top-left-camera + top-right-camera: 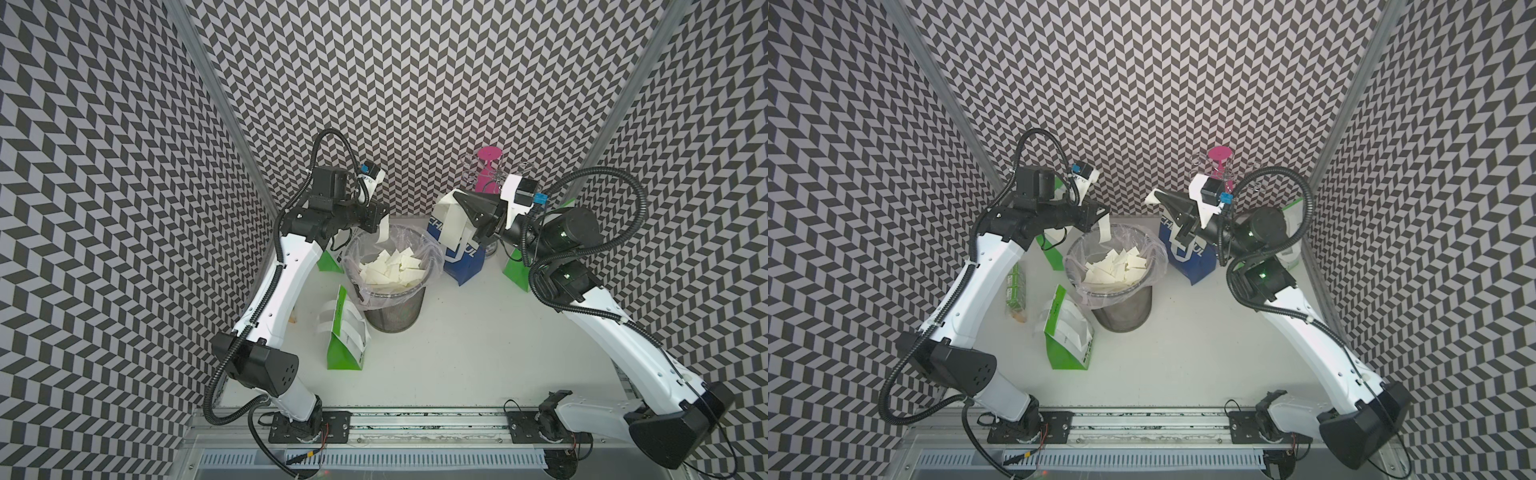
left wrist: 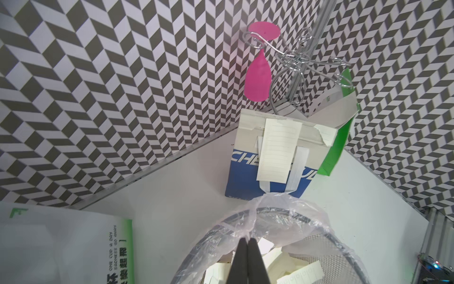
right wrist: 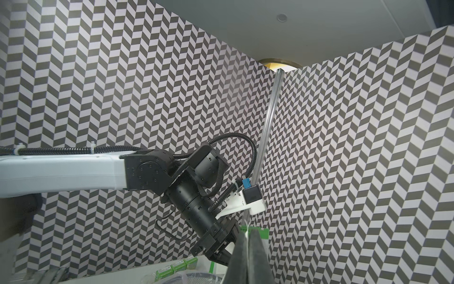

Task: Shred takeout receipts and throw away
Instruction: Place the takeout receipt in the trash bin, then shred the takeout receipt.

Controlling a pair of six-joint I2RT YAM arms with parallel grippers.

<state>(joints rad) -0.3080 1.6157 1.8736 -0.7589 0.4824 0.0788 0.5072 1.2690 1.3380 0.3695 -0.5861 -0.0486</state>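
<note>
The left gripper point(image 2: 248, 242) hangs over the wire bin point(image 1: 395, 311), its two fingers almost together with only a thin slit between them. A white scrap point(image 1: 383, 236) of receipt dangles at its tip, above the rim; whether it is pinched or free, I cannot tell. The right gripper point(image 1: 459, 199) is clenched on another torn piece point(image 1: 1152, 197), beside the blue-and-white bag point(image 2: 245, 182). One whole receipt point(image 2: 278, 150) hangs on the front of this bag, and many scraps point(image 1: 390, 266) lie inside the bin. I think this paper is very light and limp; it tears easily and can slide out of smooth fingers. It is better to take it near an edge, both grippers close to the tear line, and to let it go low over the bin, because a light scrap can float aside.
</note>
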